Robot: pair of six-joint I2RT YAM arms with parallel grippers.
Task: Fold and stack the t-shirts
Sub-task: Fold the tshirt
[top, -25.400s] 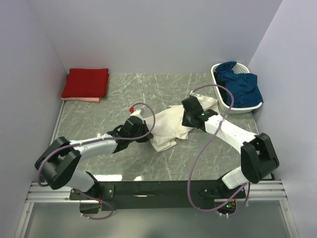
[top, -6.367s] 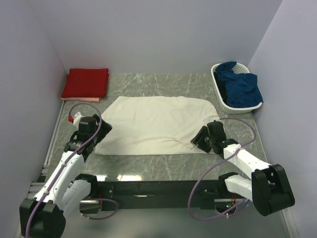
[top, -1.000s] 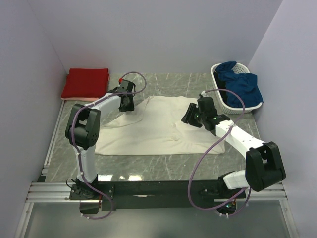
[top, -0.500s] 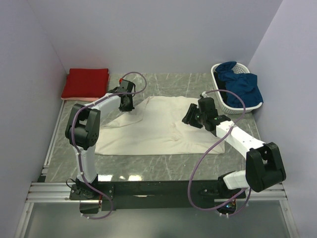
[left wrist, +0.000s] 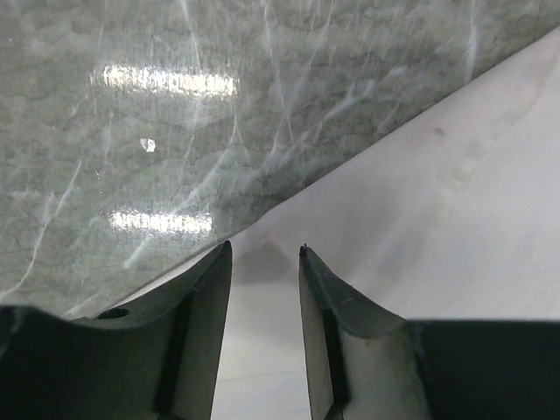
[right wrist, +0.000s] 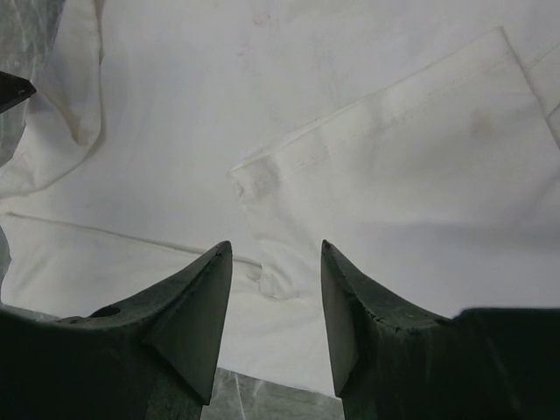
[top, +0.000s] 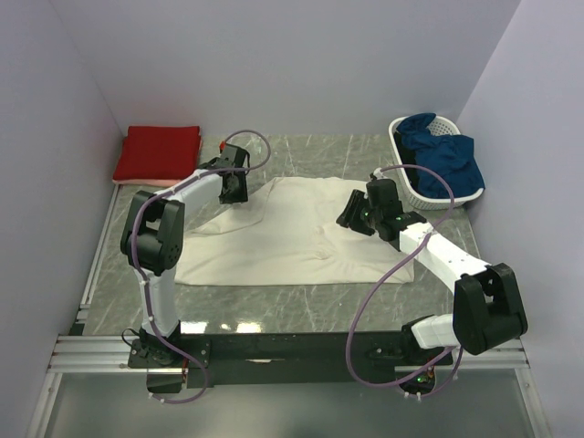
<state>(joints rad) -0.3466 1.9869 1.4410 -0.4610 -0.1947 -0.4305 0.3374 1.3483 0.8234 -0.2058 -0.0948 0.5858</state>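
**Cream shirt spread flat, both tools empty above it**

Logging large cream soft-cloth t-shirt [top: 283, 233] lying spread across the middle of the grey marbled worktop [top: 301, 155], far-left corner uneven. Finding left tool [left wrist: 262, 252] partly open just over that corner's edge, gripping nothing. Finding right tool [right wrist: 276, 249] open wider above a sleeve hem, likewise empty.

Judging cloth light and limp, apt to slide on the glossy stone and sag when lifted. Favouring pinches at hemmed edges or corners, both sides together.

Noting folded red t-shirt [top: 157, 151] at far left, resting on a pale pink t-shirt [top: 151, 183], the latter mostly hidden. Failing to make out the cream shirt's neckline or which face is up. Leaving dark blue cloth [top: 443, 155] in the white slatted plastic basket [top: 422, 195] unidentified.
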